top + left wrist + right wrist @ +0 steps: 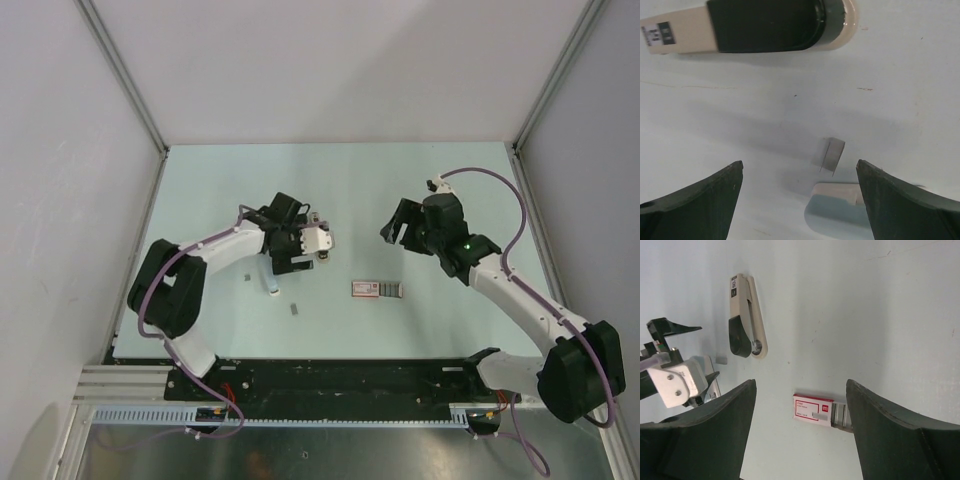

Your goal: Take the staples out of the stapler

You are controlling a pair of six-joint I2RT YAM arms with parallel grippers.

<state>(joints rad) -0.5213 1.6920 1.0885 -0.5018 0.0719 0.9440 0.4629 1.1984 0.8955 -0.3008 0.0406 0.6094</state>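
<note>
Pale table (400,200) under stapler (832,211), staples (832,153), box (377,289)

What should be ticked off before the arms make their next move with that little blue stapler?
1. Left end effector open: ok.
2. Right end effector open and empty: ok.
3. Stapler centred between the left fingers: not ok, only its end shows, close to one finger.
4. Staples out: ok, a grey strip lies beside the stapler's end.
5. More staples inside: cannot tell.
6. Red-and-white box clear of the stapler: ok.
</note>
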